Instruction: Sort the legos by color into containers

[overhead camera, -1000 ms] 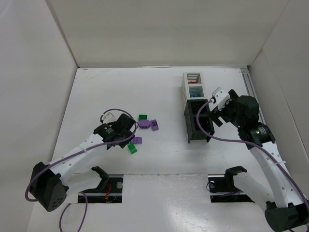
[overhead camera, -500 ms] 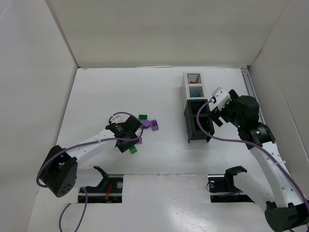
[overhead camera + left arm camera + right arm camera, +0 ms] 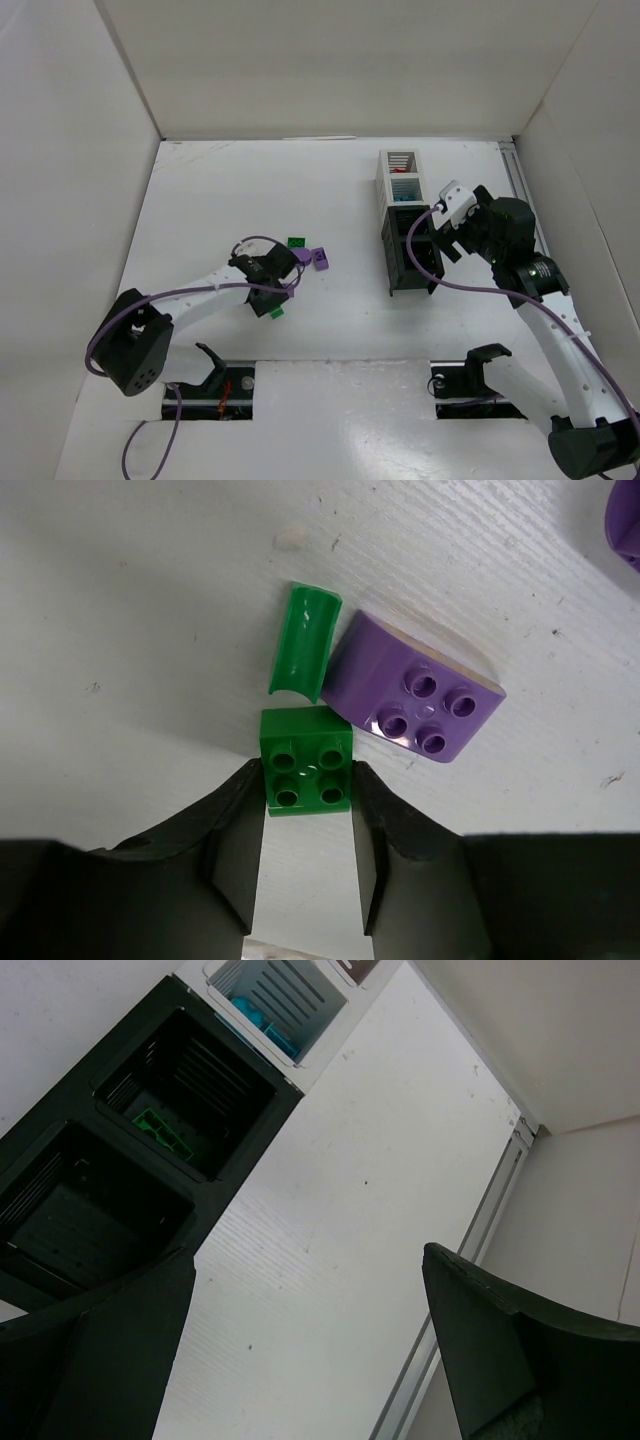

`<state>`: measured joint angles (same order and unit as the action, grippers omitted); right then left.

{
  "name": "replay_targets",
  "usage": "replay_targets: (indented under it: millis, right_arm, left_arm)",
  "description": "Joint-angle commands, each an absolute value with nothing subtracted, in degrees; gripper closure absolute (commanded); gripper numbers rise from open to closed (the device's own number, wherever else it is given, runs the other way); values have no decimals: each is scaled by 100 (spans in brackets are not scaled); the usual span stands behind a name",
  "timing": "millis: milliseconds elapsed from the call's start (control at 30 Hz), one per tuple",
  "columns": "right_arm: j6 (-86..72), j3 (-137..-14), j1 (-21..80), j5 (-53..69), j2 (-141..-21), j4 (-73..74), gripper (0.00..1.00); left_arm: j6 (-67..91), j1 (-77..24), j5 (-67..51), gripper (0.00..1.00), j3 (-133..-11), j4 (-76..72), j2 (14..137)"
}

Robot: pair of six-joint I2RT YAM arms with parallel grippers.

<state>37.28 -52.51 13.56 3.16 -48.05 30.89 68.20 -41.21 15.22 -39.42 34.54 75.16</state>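
Observation:
In the left wrist view my left gripper (image 3: pixel 306 780) has its fingertips against both sides of a green two-by-two lego (image 3: pixel 306 758) that lies on the table. A curved green piece (image 3: pixel 304 640) and a purple lego (image 3: pixel 415 698) lie just beyond it. In the top view the left gripper (image 3: pixel 272 298) is at that green lego (image 3: pixel 275 310). The row of containers (image 3: pixel 390 205) stands to the right. My right gripper (image 3: pixel 445 235) is open and empty beside the black bins. One black bin (image 3: pixel 240 1070) holds a green lego (image 3: pixel 160 1130).
A green lego (image 3: pixel 296 242), a round purple piece (image 3: pixel 301 256) and a purple lego (image 3: pixel 321 259) lie behind the left gripper. A white bin (image 3: pixel 330 1020) holds cyan pieces. The nearest black bin (image 3: pixel 80 1220) looks empty. White walls surround the table.
The left arm has lowered its gripper among the green and purple legos. The right arm has not moved.

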Motion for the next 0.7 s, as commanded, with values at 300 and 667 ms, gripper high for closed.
replay_targets:
  millis: [300, 667]
  right_arm:
    - [3402, -5204, 1397, -333, -4597, 2962, 0]
    - [2497, -5142, 1293, -1827, -3869, 3173, 0]
  left_arm:
    - [6830, -4868, 2038, 84, -5401, 3973, 7488]
    - [4159, -5045, 1644, 84, -9397, 2637, 9779]
